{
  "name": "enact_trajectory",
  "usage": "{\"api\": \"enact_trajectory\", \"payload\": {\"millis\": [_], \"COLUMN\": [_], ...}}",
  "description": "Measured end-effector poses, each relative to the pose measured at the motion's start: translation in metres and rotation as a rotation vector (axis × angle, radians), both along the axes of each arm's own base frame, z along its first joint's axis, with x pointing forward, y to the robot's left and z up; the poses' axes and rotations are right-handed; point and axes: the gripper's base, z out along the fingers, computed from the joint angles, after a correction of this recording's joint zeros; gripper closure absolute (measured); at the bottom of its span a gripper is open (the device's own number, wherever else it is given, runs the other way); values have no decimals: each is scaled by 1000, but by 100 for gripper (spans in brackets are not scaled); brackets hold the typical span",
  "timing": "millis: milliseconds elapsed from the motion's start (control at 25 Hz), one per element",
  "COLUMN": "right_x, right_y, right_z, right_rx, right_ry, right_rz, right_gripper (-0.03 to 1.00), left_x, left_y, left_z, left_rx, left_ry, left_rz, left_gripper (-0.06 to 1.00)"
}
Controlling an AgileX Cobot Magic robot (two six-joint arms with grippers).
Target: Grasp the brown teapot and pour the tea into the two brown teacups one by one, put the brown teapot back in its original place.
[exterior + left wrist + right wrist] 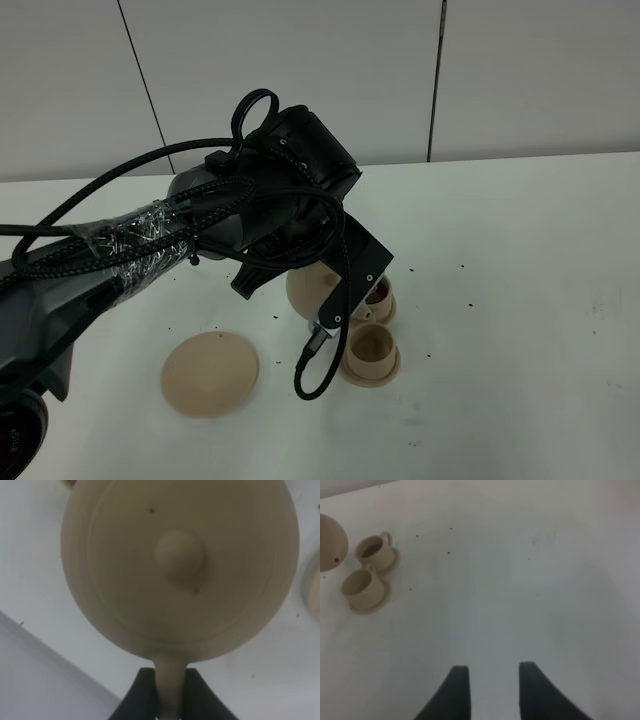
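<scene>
the large saucer (210, 373) lay bare at eight o'clock of the brown teapot (180, 565), its handle pinched tight in the left gripper (170, 682), the two brown teacups (372, 348) at its four o'clock, a faint scribble (605, 305) unreadable, the right gripper (490, 680) parted over nothing.

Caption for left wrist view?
Left pincer shut on the loop handle of the squat light-tan clay teapot, over the white table.

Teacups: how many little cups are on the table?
2. One teacup sits on its saucer in front. The other teacup is just behind it, partly hidden by the left arm. The arm could be hiding more.
</scene>
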Motion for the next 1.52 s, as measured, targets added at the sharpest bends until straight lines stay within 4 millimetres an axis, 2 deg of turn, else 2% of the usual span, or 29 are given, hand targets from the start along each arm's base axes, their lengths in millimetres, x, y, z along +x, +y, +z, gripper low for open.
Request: {"api": "enact_trajectory", "payload": {"millis": [320,880,1520], "right_x": [0,0,0], "right_y": [0,0,0], "right_z": [0,0,0], "right_rx": [0,0,0], "right_ry": [0,0,0], "right_rz": [0,0,0], "right_gripper": [73,73,73], "left_x": [0,-11,-10], "left_y": [-6,-20,-21], "left_z": [5,5,6], "left_rx": [74,99,141], "left_ry": [-76,-74,-75], "left_rz": [-61,-142,-191], "left_gripper": [78,78,78]}}
